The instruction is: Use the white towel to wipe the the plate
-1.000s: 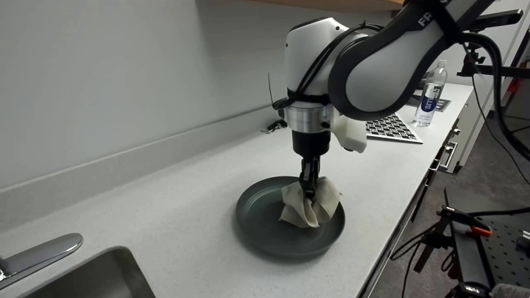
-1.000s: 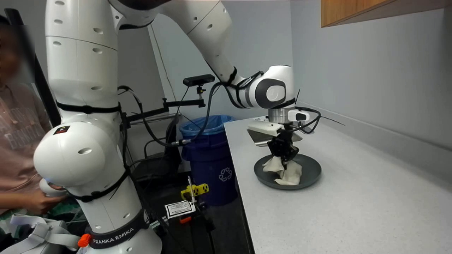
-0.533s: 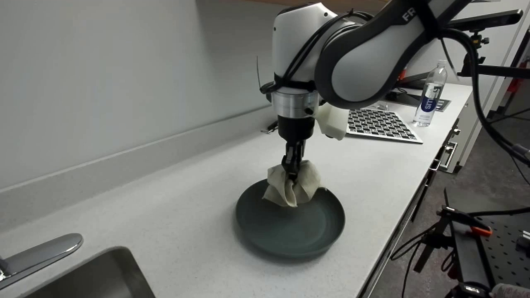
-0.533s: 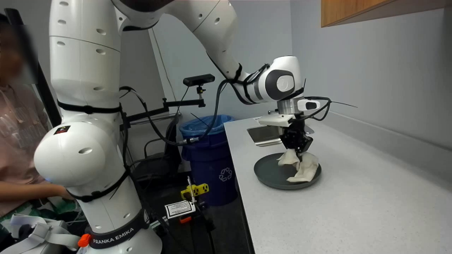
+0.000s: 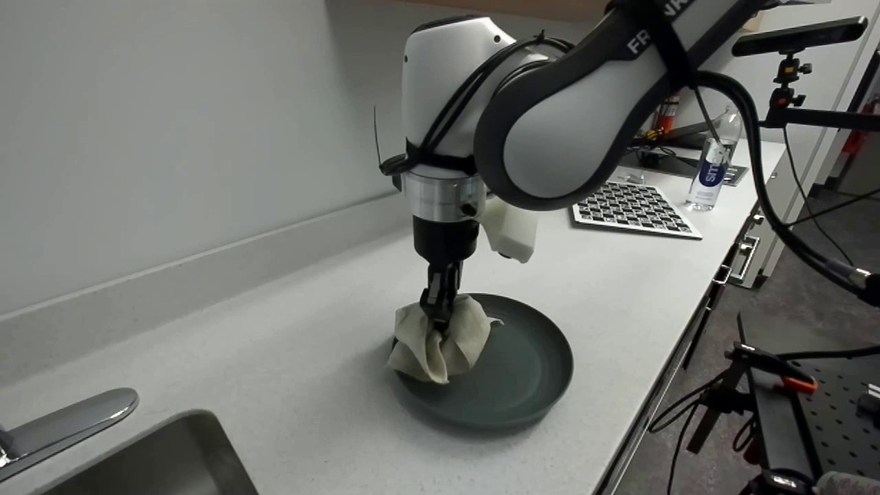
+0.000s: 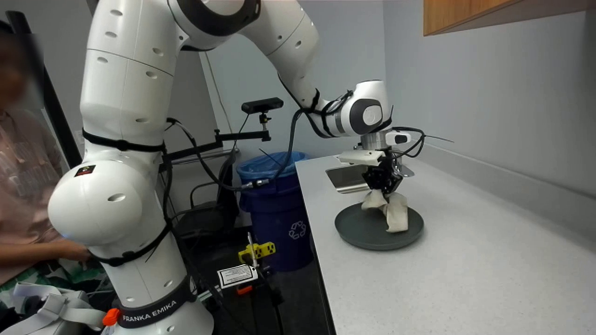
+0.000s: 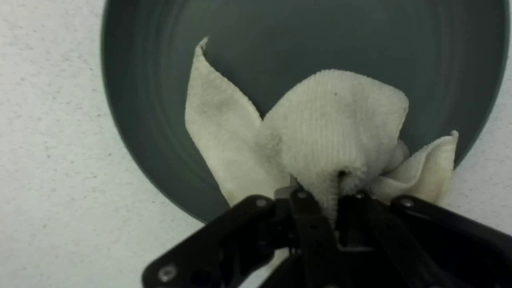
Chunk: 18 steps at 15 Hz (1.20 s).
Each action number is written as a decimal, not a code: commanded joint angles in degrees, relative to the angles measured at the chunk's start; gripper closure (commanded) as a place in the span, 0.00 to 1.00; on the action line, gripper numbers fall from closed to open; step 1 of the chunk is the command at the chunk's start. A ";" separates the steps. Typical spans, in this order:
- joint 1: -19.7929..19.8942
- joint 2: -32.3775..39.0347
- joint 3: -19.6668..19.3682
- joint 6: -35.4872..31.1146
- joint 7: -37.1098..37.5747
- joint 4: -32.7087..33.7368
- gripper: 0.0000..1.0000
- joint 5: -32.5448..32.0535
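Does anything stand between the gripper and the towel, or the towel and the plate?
Nothing visible does: the gripper pinches the towel directly, and the towel is largely over the plate, no object seen between.

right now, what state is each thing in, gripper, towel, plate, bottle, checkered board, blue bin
Gripper: shut on the towel
Towel: bunched and pinched in the gripper, loose folds over the plate, contact unclear
Plate: face up on the counter, partly beneath the towel
Bottle: standing upright, fill level unclear
Checkered board: lying flat on the counter
Blue bin: open at the top, lined with a blue bag
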<state>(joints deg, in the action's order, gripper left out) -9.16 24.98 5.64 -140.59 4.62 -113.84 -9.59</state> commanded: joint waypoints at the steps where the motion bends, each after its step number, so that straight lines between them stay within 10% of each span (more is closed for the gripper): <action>1: 1.04 0.50 2.52 -0.41 -5.61 -0.26 0.97 4.33; 12: 2.99 -4.75 -0.37 0.39 -3.63 -12.23 0.97 6.41; 18: 0.84 -2.88 -5.51 0.17 2.49 -7.48 0.97 -1.83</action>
<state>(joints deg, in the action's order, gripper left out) -6.65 21.62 2.46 -140.61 3.68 -123.92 -7.12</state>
